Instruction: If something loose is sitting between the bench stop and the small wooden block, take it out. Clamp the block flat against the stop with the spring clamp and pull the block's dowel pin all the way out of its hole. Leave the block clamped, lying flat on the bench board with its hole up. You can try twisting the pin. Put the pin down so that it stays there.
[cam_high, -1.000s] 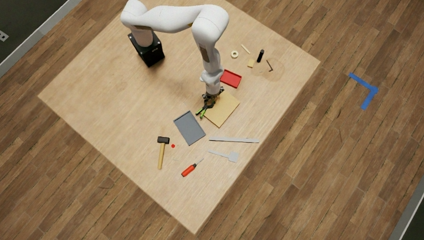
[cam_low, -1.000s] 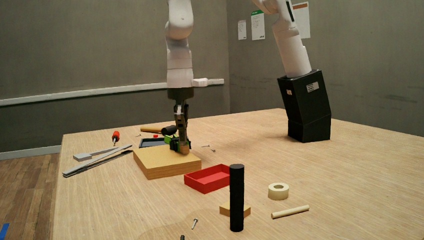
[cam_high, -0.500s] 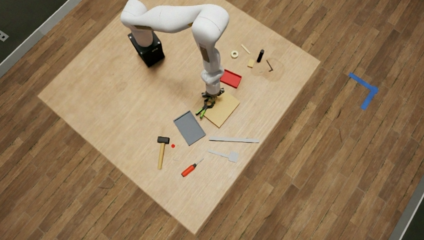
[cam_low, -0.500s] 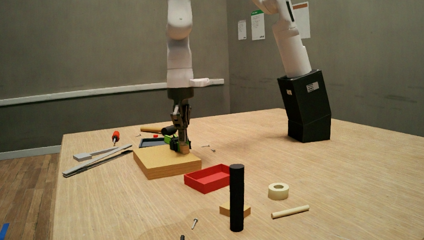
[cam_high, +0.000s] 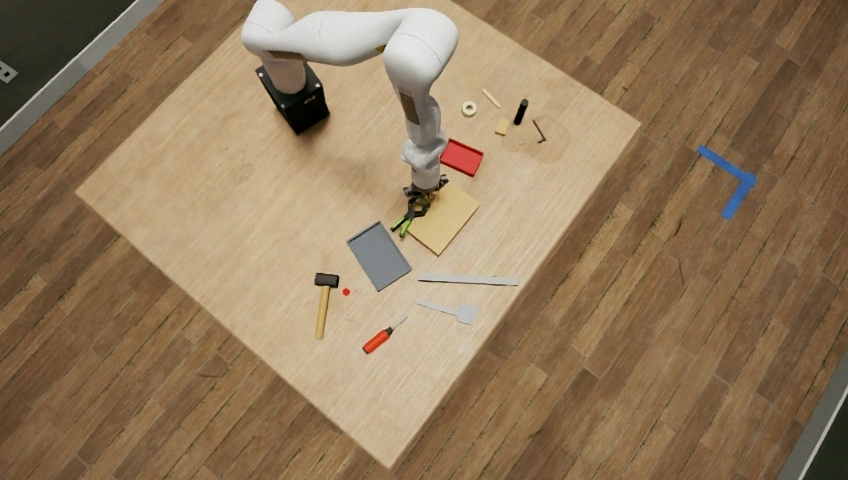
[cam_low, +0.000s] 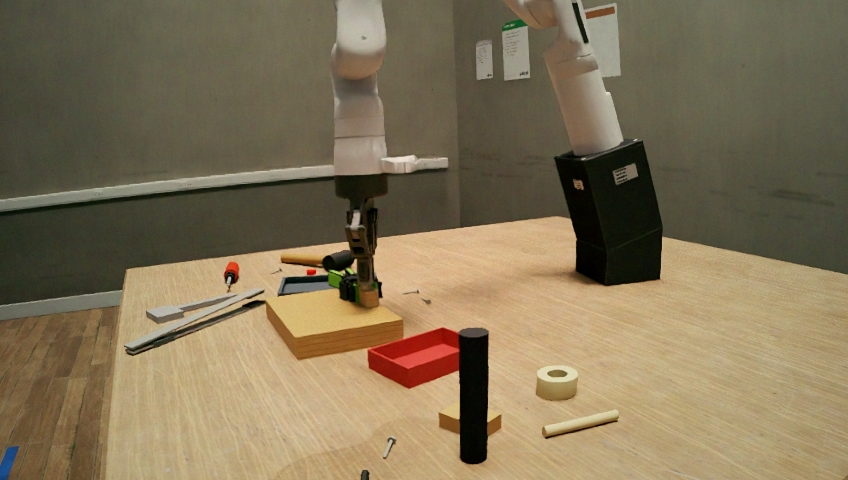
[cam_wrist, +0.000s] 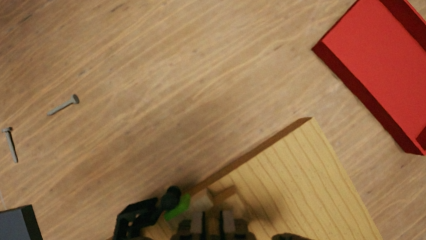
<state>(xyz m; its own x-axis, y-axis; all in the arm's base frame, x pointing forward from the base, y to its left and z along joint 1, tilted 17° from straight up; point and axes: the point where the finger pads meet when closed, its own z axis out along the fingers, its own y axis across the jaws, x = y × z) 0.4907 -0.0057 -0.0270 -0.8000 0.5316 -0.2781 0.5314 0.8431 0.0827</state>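
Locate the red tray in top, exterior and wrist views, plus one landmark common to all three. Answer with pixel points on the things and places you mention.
Top: red tray (cam_high: 461, 157) (cam_low: 414, 358) (cam_wrist: 382, 70) right of the arm's wrist, slightly above picture center.
Exterior: just below center, partly behind the upright black cylinder (cam_high: 521, 111) (cam_low: 473, 395).
Wrist: upper right corner, cut off by the picture edge.
Shared landmark: the bench board (cam_high: 446, 220) (cam_low: 327, 321) (cam_wrist: 295, 170), beside the tray in each.
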